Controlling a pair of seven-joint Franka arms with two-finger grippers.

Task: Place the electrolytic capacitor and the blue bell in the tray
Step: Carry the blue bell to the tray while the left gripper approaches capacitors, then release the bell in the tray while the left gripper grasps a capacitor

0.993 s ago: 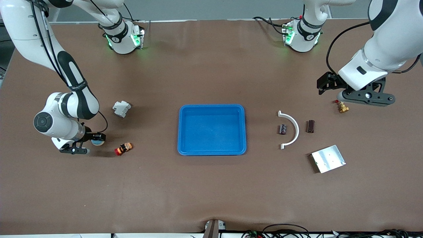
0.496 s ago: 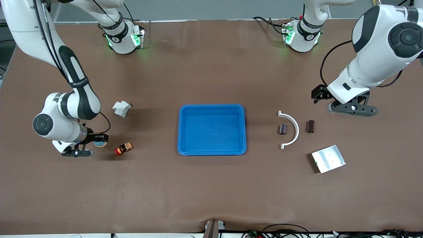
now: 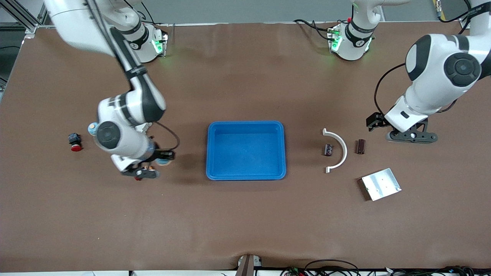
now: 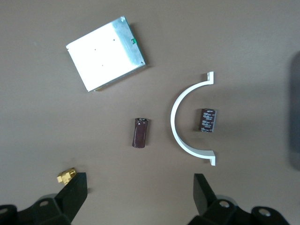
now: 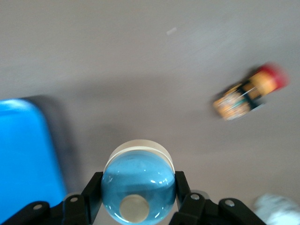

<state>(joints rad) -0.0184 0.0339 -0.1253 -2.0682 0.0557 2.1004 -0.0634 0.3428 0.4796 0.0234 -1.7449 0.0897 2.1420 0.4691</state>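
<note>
The blue bell (image 5: 138, 190), a glossy blue dome on a pale rim, sits between the fingers of my right gripper (image 5: 137, 183), which is shut on it. In the front view the right gripper (image 3: 162, 158) hangs over the table beside the tray (image 3: 245, 125), a shallow bright-blue rectangle, toward the right arm's end. Two small dark cylinders look like electrolytic capacitors: a printed one (image 3: 328, 149) (image 4: 206, 120) and a brown one (image 3: 360, 146) (image 4: 141, 132). My left gripper (image 3: 411, 137) (image 4: 139, 192) is open above the table next to the brown one, holding nothing.
A white half-ring (image 3: 339, 151) curves between the two cylinders. A silver plate (image 3: 381, 184) lies nearer the front camera. A brass fitting (image 4: 65, 176) sits by one left finger. An orange and red cylinder (image 5: 248, 96) lies under the right hand. A red-capped part (image 3: 74, 141) lies toward the right arm's end.
My right arm has carried the blue bell from the right arm's end toward the tray, uncovering the red-capped part. My left gripper has moved closer to the brown cylinder.
</note>
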